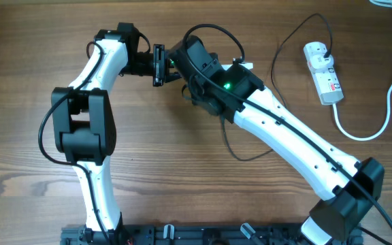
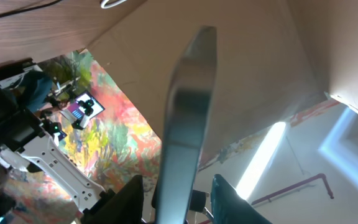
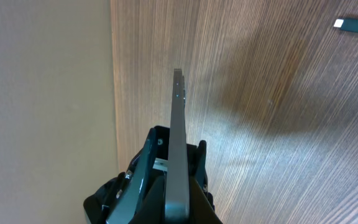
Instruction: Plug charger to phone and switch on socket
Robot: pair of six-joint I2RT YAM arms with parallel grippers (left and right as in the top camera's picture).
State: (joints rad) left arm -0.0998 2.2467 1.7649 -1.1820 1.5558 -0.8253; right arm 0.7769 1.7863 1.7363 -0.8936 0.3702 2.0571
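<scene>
Upper left of centre in the overhead view, the left hand (image 1: 152, 65) flanks the phone (image 1: 158, 64), which is raised edge-on above the table (image 1: 182, 197); whether it is gripping I cannot tell. The right hand (image 1: 170, 64) is clenched on the phone's other end. The charger (image 1: 278, 61) trails toward the socket (image 1: 324, 82), upper right.

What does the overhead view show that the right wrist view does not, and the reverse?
Only overhead: the white elongated plastic power strip. Only right wrist: the black cable's small connector tip seen plainly, on the wooden table. Also only right wrist: the thin flat smartphone, edge-on, in the right end effector, above that table.
</scene>
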